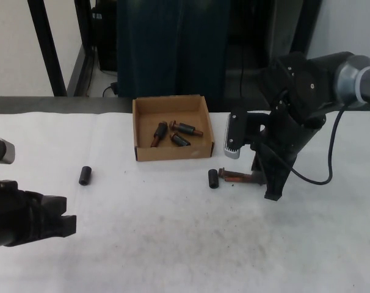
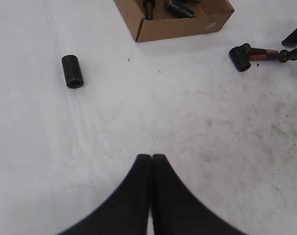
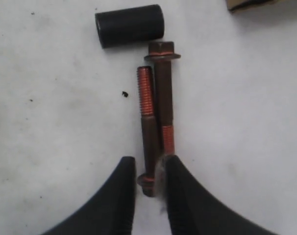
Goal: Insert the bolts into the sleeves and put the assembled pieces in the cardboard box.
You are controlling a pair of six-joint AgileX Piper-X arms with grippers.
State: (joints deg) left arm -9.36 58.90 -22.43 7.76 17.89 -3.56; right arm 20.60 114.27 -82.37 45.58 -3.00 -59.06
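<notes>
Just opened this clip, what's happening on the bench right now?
The right gripper is down on the bench, pinching the head of a bolt that lies beside a second bolt and a loose sleeve. Neither bolt is in a sleeve yet. The left gripper is shut and empty, with another loose sleeve lying apart from it. The cardboard box already holds three assembled pieces.

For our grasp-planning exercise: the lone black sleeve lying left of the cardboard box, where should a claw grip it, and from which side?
Probably mid-length across the curved wall of the sleeve, coming straight down from above. It lies on its side on the bench, clear of other things, so both flanks are free to pinch.
</notes>
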